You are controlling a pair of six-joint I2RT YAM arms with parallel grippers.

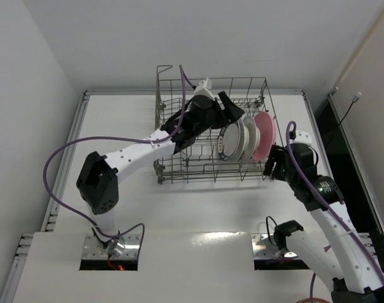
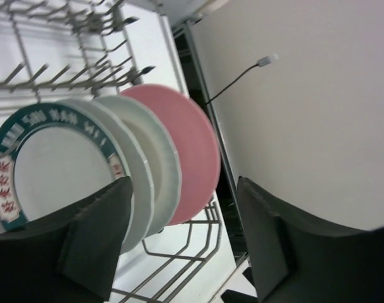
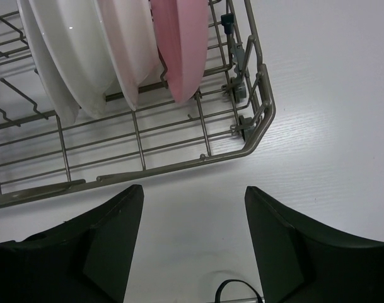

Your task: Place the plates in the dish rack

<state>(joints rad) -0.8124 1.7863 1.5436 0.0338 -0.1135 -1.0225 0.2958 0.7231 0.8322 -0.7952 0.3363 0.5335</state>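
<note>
The grey wire dish rack (image 1: 179,170) stands at the table's middle back. Four plates stand on edge in a row in its right part: the white plate with a dark lettered rim (image 1: 228,142), two whitish plates (image 1: 244,136) and the pink plate (image 1: 265,135) at the right end. My left gripper (image 1: 232,108) hovers over the rack just behind the plates, open and empty. Its view shows the lettered plate (image 2: 50,161), the whitish plates (image 2: 155,158) and the pink plate (image 2: 193,145) beyond its fingers (image 2: 97,240). My right gripper (image 1: 272,165) is open and empty above the table by the rack's front right corner (image 3: 258,123), below the pink plate (image 3: 182,44).
The rack's left half holds only upright tines (image 2: 28,72). A wall stands to the right with a cable and plug (image 2: 267,60). The table's raised edges run at left (image 1: 69,158) and right (image 1: 314,120). A black cable loop (image 3: 232,289) lies under my right gripper.
</note>
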